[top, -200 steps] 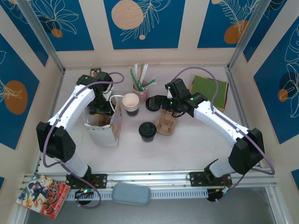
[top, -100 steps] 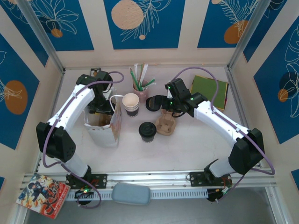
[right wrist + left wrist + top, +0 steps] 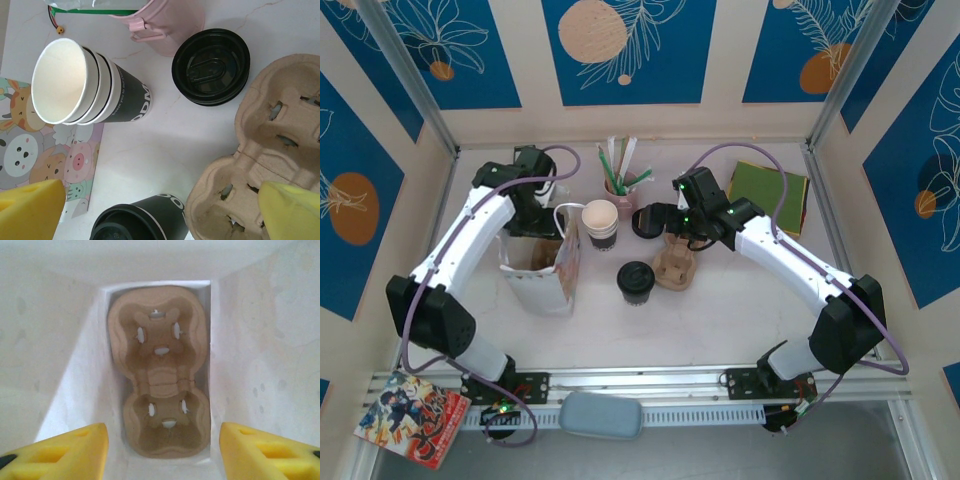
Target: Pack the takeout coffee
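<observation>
The takeout coffee (image 3: 636,282), a dark-banded cup with a black lid, stands mid-table right of the white paper bag (image 3: 545,290). In the right wrist view the coffee (image 3: 142,220) sits low between my right gripper's (image 3: 160,215) wide-open yellow fingers, untouched. My right gripper (image 3: 660,222) hovers behind the coffee. My left gripper (image 3: 533,228) hangs over the bag's mouth. In the left wrist view my left gripper (image 3: 162,455) is open and holds nothing. Below it a brown cardboard carrier (image 3: 160,370) lies on the bag's floor.
A stack of lidless cups (image 3: 601,222) stands beside the bag, with loose black lids (image 3: 645,226) to its right. A second cardboard carrier (image 3: 675,265) lies right of the coffee. A pink straw holder (image 3: 620,192) and green napkins (image 3: 767,195) are at the back.
My left arm has shifted toward the back of the table, its jaws a little narrower. The right arm and the objects have not moved.
</observation>
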Controlling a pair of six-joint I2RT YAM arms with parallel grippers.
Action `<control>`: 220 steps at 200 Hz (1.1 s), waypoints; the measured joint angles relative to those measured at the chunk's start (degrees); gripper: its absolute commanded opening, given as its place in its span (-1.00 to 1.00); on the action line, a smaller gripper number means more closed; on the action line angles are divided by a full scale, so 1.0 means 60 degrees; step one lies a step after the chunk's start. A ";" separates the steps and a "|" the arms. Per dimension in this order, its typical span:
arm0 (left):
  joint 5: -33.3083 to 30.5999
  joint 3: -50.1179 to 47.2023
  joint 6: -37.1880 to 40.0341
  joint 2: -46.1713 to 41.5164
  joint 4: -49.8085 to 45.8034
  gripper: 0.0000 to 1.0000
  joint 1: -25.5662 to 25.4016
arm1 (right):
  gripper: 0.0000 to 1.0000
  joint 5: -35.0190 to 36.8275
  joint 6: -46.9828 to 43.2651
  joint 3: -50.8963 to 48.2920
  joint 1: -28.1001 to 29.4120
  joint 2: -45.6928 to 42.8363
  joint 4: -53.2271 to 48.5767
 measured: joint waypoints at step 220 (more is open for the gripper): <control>-0.0211 -0.1654 -0.0412 -0.2149 0.3126 -0.14 0.0007 | 0.98 0.0000 -0.0288 0.0273 0.0499 0.0000 0.0025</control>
